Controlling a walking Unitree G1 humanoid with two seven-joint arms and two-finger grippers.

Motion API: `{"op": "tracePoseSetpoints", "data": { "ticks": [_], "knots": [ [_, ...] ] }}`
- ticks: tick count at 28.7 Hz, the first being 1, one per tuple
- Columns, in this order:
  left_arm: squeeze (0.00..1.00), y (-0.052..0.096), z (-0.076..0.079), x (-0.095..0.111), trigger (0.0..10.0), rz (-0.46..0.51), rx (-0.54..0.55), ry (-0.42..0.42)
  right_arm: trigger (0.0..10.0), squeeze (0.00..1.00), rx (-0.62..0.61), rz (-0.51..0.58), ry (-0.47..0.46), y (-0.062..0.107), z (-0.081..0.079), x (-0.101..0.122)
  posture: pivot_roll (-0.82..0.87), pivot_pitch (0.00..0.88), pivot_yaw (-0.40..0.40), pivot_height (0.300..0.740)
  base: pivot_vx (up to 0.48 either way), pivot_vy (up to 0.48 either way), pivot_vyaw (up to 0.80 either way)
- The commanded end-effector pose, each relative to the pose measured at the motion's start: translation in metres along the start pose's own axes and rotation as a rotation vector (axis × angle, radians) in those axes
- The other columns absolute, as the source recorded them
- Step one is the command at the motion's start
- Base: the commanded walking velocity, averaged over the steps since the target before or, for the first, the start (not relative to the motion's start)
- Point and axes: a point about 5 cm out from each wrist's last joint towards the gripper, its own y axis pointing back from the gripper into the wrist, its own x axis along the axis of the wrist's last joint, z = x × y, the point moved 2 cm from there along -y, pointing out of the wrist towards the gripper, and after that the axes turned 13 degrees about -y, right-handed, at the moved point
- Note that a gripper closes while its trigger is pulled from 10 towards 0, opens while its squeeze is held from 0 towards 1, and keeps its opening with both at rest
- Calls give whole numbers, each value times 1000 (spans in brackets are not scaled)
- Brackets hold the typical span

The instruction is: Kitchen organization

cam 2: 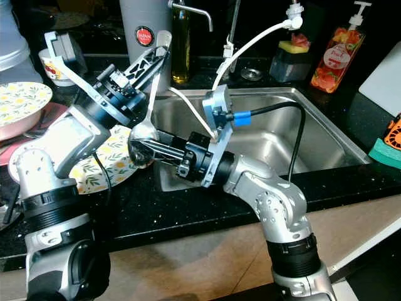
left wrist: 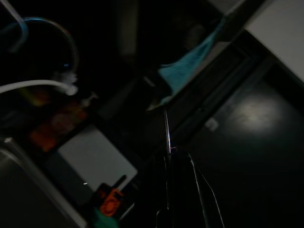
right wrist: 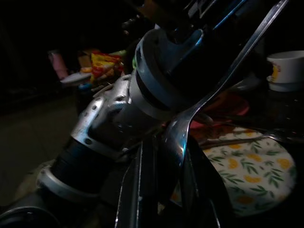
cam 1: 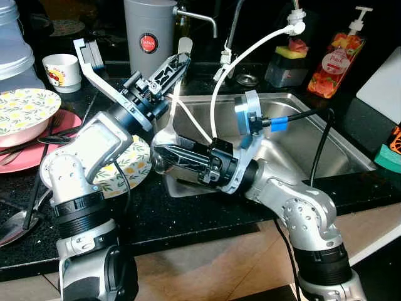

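A large metal spoon stands upright over the counter at the sink's left edge, bowl down and handle rising toward the grey canister. My left gripper is shut on the upper handle, whose thin edge shows in the dark left wrist view. My right gripper reaches in from the sink side and is shut on the spoon's bowl, one finger on either side.
A floral plate lies on the black counter under my left arm, and a pink plate with a floral bowl sits beside it. A cup, grey canister, tap, soap bottle and steel sink stand behind.
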Motion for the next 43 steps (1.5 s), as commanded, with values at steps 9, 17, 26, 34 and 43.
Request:
{"op": "tracePoseSetpoints", "data": {
  "ticks": [9, 17, 26, 34, 43],
  "knots": [
    [184, 2, -10, 2, 10000, 17, 81, -29, 0, 0, 14, 7, 15, 3, -5, 3, -24, 94, -61, 740, 0, 0, 0],
    [1000, 1, -22, 17, 10000, 82, 181, -99, 0, 0, 8, 13, 20, 4, -4, 6, -25, 102, -65, 740, 0, 0, 0],
    [0, 11, -36, 38, 10000, 163, 364, -312, 0, 0, -62, 13, 41, 13, 9, 10, -28, 108, -68, 740, 0, 0, 0],
    [0, 20, -54, -5, 10000, -413, 453, -963, 0, 0, -600, -93, 408, 42, 89, 20, -38, 107, -60, 740, 0, 0, 0],
    [0, 13, -50, -27, 10000, -539, 308, -1006, 10000, 0, -697, -368, 555, 59, 131, -2, -32, 104, -66, 740, 0, 0, 0]
  ]
}}
